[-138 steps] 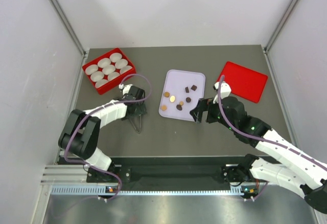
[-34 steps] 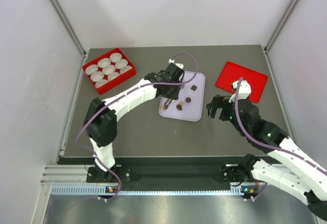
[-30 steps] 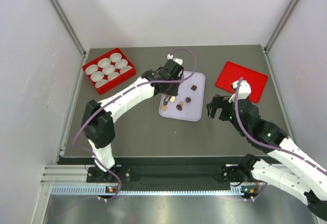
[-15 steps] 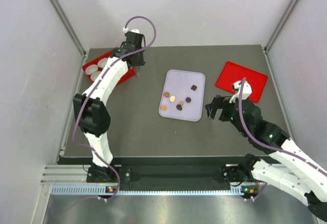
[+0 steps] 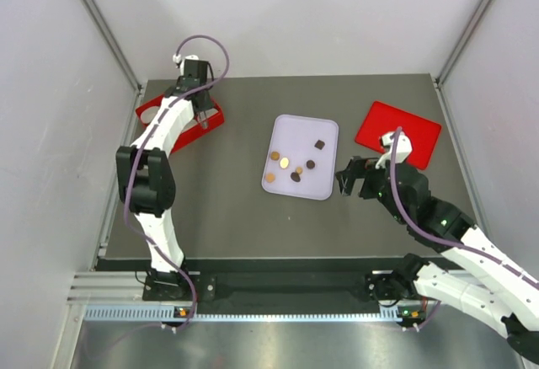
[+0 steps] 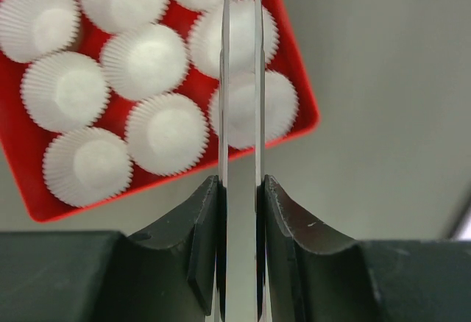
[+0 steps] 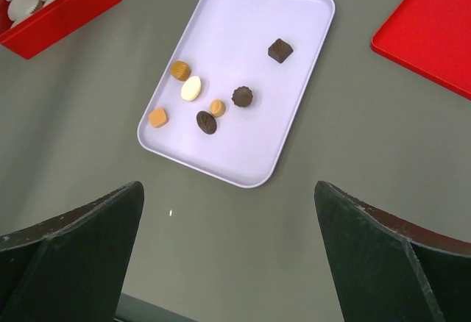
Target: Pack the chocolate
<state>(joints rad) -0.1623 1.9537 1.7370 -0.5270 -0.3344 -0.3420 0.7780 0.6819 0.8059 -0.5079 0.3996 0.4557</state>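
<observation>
The left gripper (image 6: 241, 190) (clenched on tweezers (image 6: 241, 79)) had been swung off the tray (image 7: 250, 20) — chocolate (image 7: 242, 97) there judged fragile, best side-pinched; right gripper (image 7: 228, 190) held wide.

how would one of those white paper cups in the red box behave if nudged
A paper cup looks like thin pleated paper, so probably very light and easily crushed. It sits low and wide, so it should slide rather than tip. Packed close in the red box, neighbours would likely stop it.

Seven chocolates (image 7: 242, 97) on one lilac tray (image 7: 250, 13), nine paper cups (image 6: 143, 61), one red box (image 7: 66, 12), one red lid (image 7: 427, 35).
</observation>
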